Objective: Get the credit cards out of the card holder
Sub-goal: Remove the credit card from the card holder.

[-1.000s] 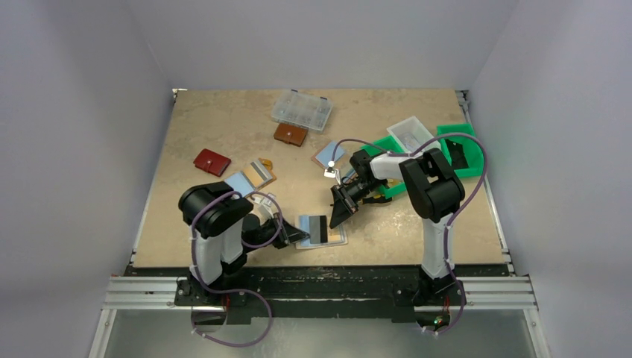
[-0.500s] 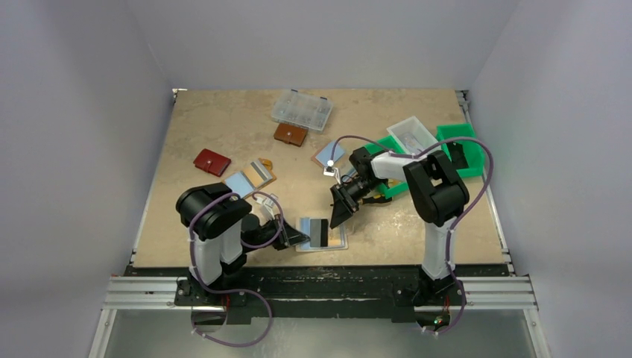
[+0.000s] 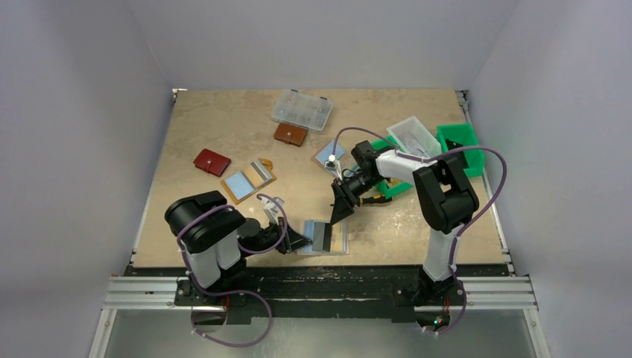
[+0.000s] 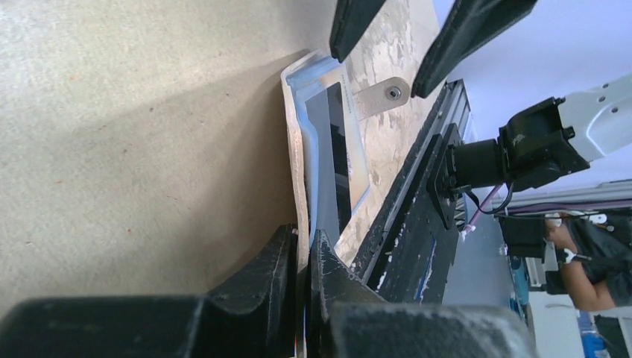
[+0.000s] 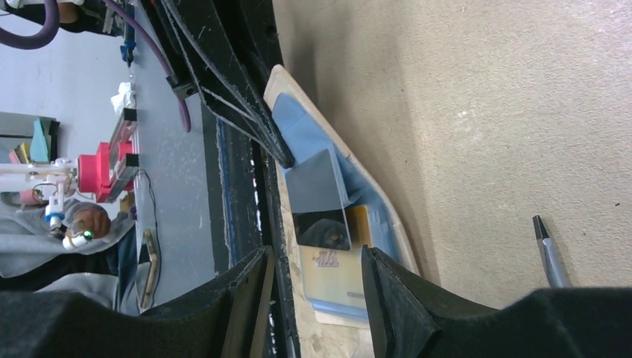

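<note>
Card holder (image 3: 337,240) edge clenched in left pincer (image 4: 304,246); right pincer (image 5: 314,261) released over it; snap tab (image 4: 381,95) visible only from left wrist.

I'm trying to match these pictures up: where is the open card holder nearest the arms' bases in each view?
Top external: the card holder lies just below the picture's centre.
Left wrist: card holder at centre, running up from the bottom.
Right wrist: card holder centre-left.
Shared landmark: the dark shiny rectangle on it.

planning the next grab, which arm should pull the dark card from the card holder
Probably right: the right tool hangs open, aimed at the dark card, while the left tool is shut on the card holder.
</note>
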Available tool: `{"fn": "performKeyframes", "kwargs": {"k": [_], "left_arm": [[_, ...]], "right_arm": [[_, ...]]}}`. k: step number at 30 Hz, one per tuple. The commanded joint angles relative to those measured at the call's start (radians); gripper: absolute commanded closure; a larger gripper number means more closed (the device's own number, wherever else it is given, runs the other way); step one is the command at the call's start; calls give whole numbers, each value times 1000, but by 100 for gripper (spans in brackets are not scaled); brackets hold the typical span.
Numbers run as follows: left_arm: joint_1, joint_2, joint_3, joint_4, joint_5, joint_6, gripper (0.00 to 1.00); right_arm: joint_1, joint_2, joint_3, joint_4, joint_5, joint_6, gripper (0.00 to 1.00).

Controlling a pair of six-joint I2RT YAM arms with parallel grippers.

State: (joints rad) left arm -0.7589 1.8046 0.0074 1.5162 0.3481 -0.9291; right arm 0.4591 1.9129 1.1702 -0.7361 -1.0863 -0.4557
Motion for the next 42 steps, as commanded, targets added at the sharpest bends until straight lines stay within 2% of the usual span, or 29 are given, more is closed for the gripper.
{"fn": "performKeyframes", "kwargs": {"k": [1, 14, 22, 42], "left_arm": [[-23, -39, -69, 262, -26, 79, 100], [-27, -32, -61, 262, -41, 60, 100], [-28, -21, -63, 263, -48, 38, 100], [-29, -82, -55, 262, -58, 12, 100]], "right_arm": [[-3, -14, 23, 7, 19, -11, 45], [-2, -3, 40, -59, -35, -76, 50], [-2, -37, 28, -39, -11, -65, 47], [35, 32, 29, -43, 9, -43, 47]]}}
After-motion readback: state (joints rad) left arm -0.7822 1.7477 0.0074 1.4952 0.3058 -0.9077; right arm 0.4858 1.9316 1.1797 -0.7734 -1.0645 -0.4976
